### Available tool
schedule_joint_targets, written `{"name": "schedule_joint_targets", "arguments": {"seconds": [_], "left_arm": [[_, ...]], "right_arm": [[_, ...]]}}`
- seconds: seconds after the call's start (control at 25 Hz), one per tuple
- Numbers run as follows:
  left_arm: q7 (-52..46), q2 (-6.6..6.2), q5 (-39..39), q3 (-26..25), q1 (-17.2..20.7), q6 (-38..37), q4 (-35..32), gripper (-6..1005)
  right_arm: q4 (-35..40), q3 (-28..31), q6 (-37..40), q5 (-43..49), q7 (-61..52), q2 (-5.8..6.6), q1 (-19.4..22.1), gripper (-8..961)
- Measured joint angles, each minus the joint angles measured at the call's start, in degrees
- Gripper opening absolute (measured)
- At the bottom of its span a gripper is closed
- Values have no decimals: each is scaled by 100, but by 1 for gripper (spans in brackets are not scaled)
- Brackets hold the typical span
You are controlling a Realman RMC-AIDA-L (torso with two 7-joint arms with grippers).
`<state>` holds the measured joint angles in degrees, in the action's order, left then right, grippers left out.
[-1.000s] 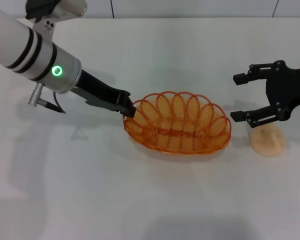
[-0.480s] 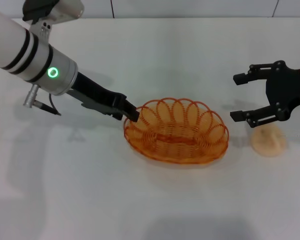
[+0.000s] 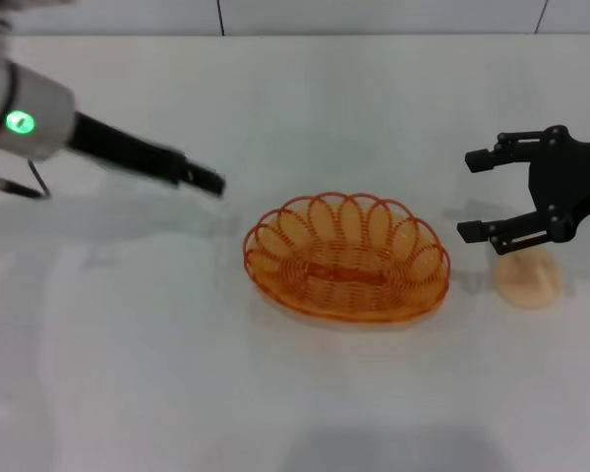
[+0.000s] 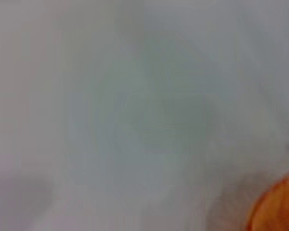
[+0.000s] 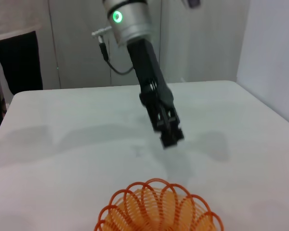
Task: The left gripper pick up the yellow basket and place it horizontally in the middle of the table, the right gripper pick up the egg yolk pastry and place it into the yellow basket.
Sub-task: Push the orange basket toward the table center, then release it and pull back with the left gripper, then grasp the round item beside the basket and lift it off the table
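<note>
at mid-surface the yellow basket (image 3: 346,258) lies flat; the left end effector (image 3: 208,182) is clear of it, opening not discernible. the right end effector (image 3: 494,195), spread wide, should descend squarely over the egg yolk pastry (image 3: 529,278).

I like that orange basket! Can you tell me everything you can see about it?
The yellow basket is an oval bowl of orange-yellow see-through wire, with a looped, scalloped rim and ribbed spiral sides. It sits upright, lying sideways across the middle of the white table, with nothing inside. Nothing is holding it: the left gripper is off to its left, clear of the rim, and the right gripper hangs open to its right. The egg yolk pastry lies apart from it.
</note>
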<state>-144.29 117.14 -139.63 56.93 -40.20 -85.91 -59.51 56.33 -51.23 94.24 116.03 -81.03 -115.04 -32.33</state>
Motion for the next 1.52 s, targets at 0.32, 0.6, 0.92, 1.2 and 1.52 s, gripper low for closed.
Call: {"name": "schedule_joint_targets", "arguments": {"seconds": [0.32,0.6,0.92,1.2,1.52], "left_arm": [[2712,36,2311,-970,1024,0,-422,698],[4785,-77,3938,-1148,1856,-534,-341,701],[4924,-531,3120,-1148,1845,-1952,-299,708],[5235,-629,2588,-1147,1904,-2367,-438,827],[5930,-518,2169,-1159,2073,-2357,-442,886]], "right_arm": [[93,-2,26,-3,-222,14,127,852],[141,-2,15,-22,-290,-1,247,852],[110,0,-1,-87,-331,0,296,851],[86,8,20,-91,-327,0,372,850],[93,8,115,-99,-456,32,385,850]]}}
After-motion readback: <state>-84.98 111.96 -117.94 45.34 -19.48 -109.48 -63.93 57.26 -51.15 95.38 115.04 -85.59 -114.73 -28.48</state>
